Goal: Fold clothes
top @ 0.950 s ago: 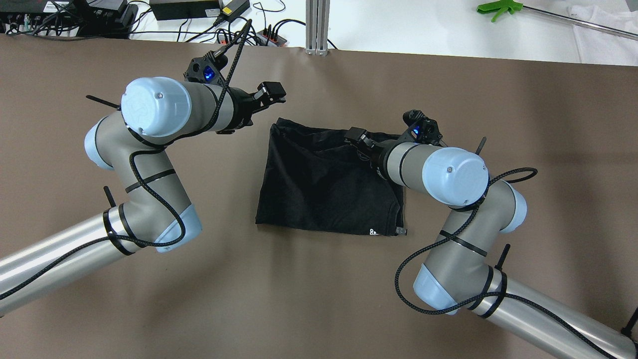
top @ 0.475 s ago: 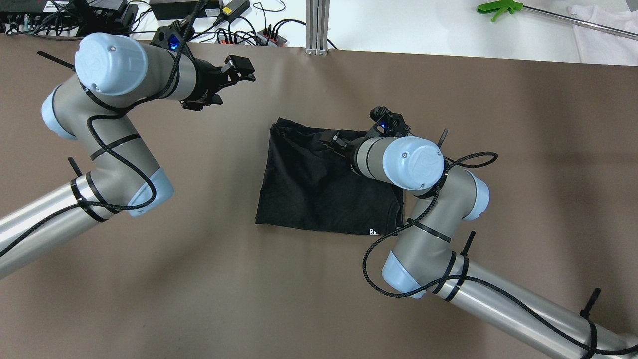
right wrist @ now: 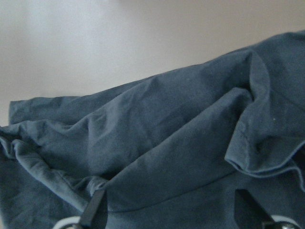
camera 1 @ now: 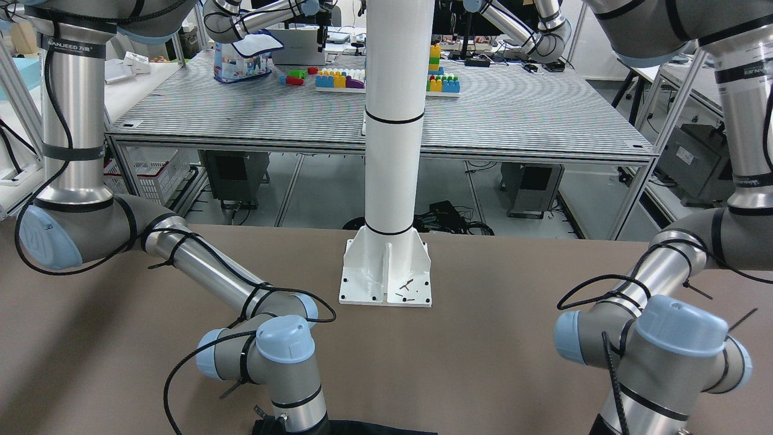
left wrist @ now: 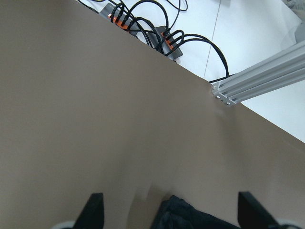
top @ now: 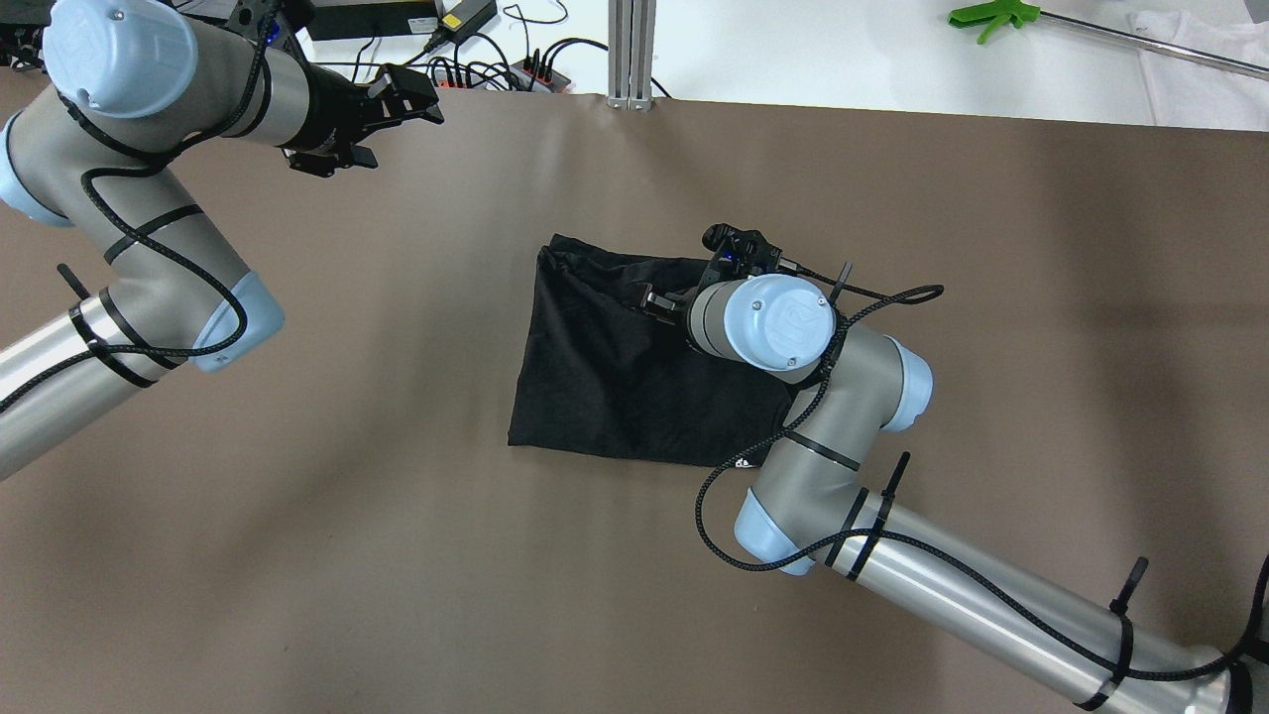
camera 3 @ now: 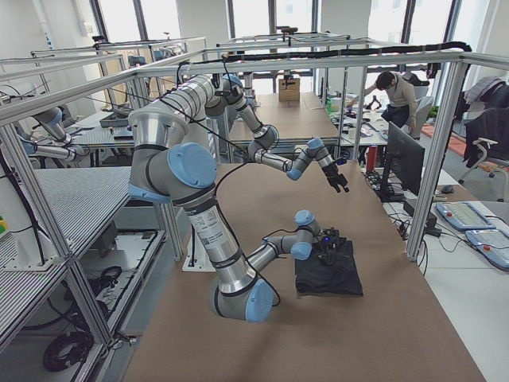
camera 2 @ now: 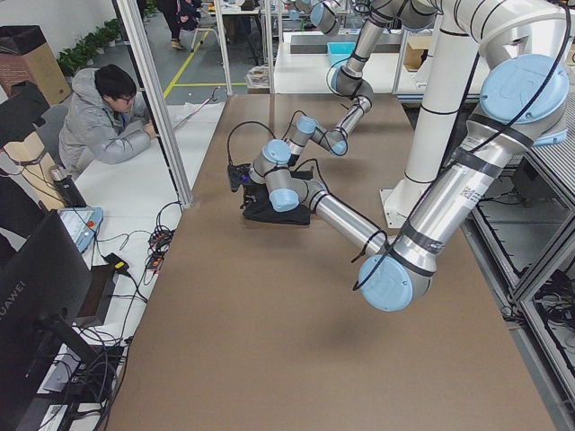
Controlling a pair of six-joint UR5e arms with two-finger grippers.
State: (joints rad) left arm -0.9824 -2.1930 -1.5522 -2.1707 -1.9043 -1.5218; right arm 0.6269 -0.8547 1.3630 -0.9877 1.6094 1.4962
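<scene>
Clothes (top: 634, 367): laid flat on the table (top: 297, 545), straight out from the white pillar (camera 1: 395, 121), well apart from it.
Right gripper (top: 654, 297): fingers held apart, set low over the clothes' edge farthest from the pillar.
Left gripper (top: 426, 99): fingers spread, nothing held, farther still from the pillar.

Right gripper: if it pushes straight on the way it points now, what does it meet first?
The black cloth: the right gripper, jaws open, points at its rumpled folds just ahead. How near they are is unclear.
</scene>
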